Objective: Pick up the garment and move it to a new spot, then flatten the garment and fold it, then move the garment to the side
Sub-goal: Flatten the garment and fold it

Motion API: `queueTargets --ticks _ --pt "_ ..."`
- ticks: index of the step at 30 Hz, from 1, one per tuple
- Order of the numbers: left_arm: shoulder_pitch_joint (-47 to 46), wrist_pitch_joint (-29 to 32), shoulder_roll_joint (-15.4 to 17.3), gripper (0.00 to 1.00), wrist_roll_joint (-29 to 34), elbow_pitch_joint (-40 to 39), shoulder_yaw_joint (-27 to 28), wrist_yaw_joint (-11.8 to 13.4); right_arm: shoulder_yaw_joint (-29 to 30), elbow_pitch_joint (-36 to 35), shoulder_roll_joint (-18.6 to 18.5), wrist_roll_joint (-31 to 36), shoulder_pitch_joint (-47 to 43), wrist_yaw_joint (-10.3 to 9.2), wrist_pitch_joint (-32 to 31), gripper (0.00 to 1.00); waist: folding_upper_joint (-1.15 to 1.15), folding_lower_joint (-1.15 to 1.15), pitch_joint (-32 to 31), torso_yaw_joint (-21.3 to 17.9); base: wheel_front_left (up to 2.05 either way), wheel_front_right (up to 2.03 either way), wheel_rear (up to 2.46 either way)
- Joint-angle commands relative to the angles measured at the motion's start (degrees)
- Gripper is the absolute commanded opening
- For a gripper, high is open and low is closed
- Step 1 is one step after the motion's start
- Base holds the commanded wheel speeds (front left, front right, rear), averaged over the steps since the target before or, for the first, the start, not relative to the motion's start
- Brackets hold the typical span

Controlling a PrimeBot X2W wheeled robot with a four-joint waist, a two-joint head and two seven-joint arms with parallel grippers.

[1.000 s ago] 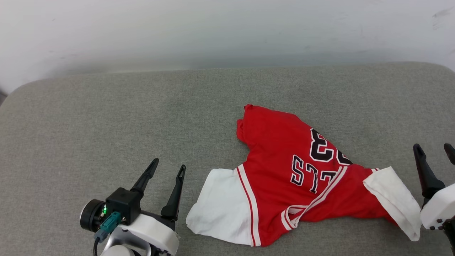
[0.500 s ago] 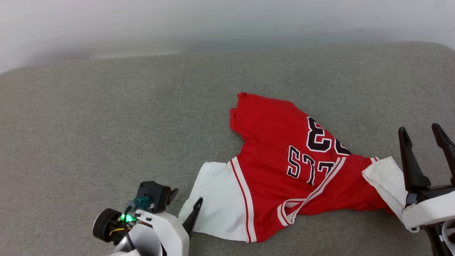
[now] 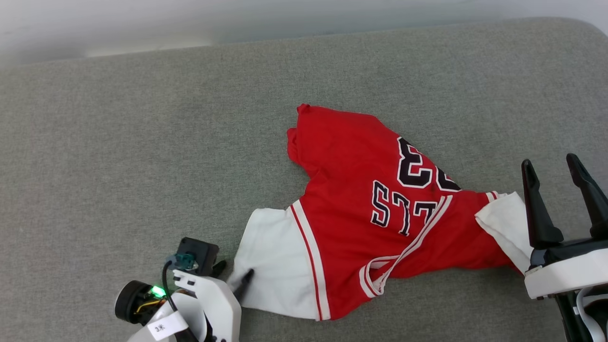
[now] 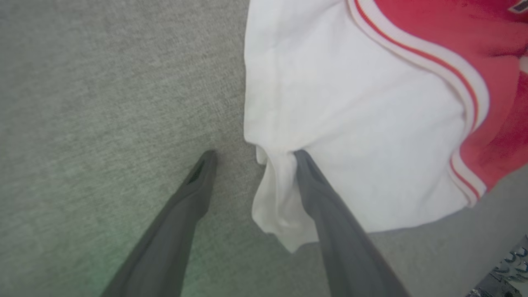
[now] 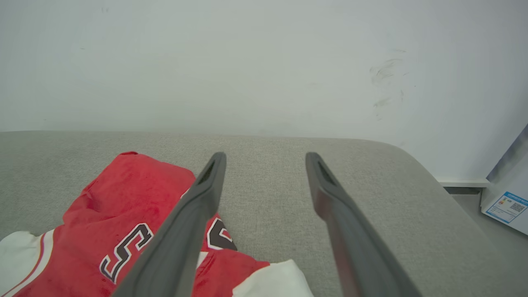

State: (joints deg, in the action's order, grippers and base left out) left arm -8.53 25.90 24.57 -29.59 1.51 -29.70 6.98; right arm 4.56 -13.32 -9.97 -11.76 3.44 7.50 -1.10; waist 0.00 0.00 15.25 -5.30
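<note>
The garment (image 3: 361, 199) lies crumpled, unfolded, on grey cushion (image 3: 142, 142), right of centre in head view. L gripper (image 4: 253, 156): jaws apart, straddling white sleeve (image 4: 330, 103) edge, nothing gripped yet. R gripper (image 3: 549, 160): jaws apart beside other sleeve (image 3: 503, 223). Pickup, flatten, fold, move aside all look undone.

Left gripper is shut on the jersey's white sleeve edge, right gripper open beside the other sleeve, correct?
No. The left wrist view shows the left gripper open, fingers straddling the white sleeve edge of the jersey; the right gripper is open beside the other sleeve.
</note>
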Motion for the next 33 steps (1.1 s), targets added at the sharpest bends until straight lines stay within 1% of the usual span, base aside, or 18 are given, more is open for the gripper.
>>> queueTargets --ticks 1,3,6,11,14,18,21,23,24,25,28,30,33 --pt "0.6 0.2 -0.5 0.0 -0.3 2.3 -0.3 0.2 -0.1 0.1 0.3 0.2 0.5 -0.02 0.2 1.0 0.0 0.0 0.0 0.0 0.0 0.0 0.0" --pt "-0.4 -1.7 -0.4 0.0 0.3 3.3 0.5 0.7 -0.4 0.4 0.0 0.4 0.5 -0.02 0.0 1.0 0.0 0.0 -0.1 0.3 0.0 0.0 0.0" --pt "-2.0 -6.4 -0.5 0.0 1.5 3.8 2.7 2.1 -0.6 0.9 -0.4 0.9 0.5 -0.03 -0.3 1.0 0.0 0.0 -0.9 0.9 0.0 0.0 0.0" --pt "-3.3 -13.3 -0.5 0.0 2.6 4.2 6.4 4.8 -1.2 1.1 -0.8 1.3 0.0 -0.03 -1.2 1.0 0.0 0.0 -2.5 2.1 0.0 0.0 0.0" --pt "-2.3 -15.9 -0.1 0.0 2.5 4.5 8.4 6.4 -1.7 1.3 -1.1 1.2 -0.7 -0.02 -1.9 1.0 0.0 0.0 -3.4 2.9 0.0 0.0 0.0" --pt "1.0 -15.8 0.7 0.0 1.4 5.3 9.6 7.7 -2.1 1.8 -1.3 1.2 -1.5 -0.03 -2.9 1.0 0.0 0.0 -4.6 3.8 0.0 0.0 0.0" --pt "4.1 -14.7 1.2 0.0 0.3 5.8 9.8 8.3 -2.5 2.5 -1.4 1.1 -2.5 -0.02 -3.7 1.0 0.0 0.0 -5.2 4.5 0.0 0.0 0.0" --pt "5.9 -14.0 1.4 0.0 0.1 5.9 9.3 8.1 -2.7 3.0 -1.3 0.9 -2.7 -0.03 -4.0 1.0 0.0 0.0 -5.6 5.0 0.0 0.0 0.0" --pt "6.3 -13.9 1.4 0.34 0.0 5.7 9.0 8.0 -2.7 3.1 -1.4 0.9 -2.9 -0.02 -4.3 1.0 0.0 0.0 -5.8 5.3 0.0 0.0 0.0" --pt "6.6 -14.4 1.2 1.0 0.1 5.3 9.0 8.0 -2.7 3.3 -1.5 0.9 -3.1 -0.02 -4.3 1.0 0.0 0.0 -6.0 5.5 0.0 0.0 0.0" --pt "6.0 -17.6 0.9 1.0 1.0 3.7 8.8 7.5 -2.6 3.6 -1.8 0.8 -3.5 -0.03 -5.0 1.0 0.0 0.0 -6.5 6.4 0.0 0.0 0.0" --pt "4.6 -21.0 0.6 1.0 1.8 2.0 8.2 5.8 -2.7 3.3 -2.3 0.6 -3.4 -0.02 -6.0 1.0 0.0 0.0 -6.6 7.1 0.0 0.0 0.0" --pt "2.9 -26.9 0.2 1.0 3.6 0.5 7.8 4.3 -3.2 2.7 -4.0 -0.2 -2.7 -0.03 -8.7 1.0 0.0 0.0 -6.6 8.3 0.0 0.0 0.0"
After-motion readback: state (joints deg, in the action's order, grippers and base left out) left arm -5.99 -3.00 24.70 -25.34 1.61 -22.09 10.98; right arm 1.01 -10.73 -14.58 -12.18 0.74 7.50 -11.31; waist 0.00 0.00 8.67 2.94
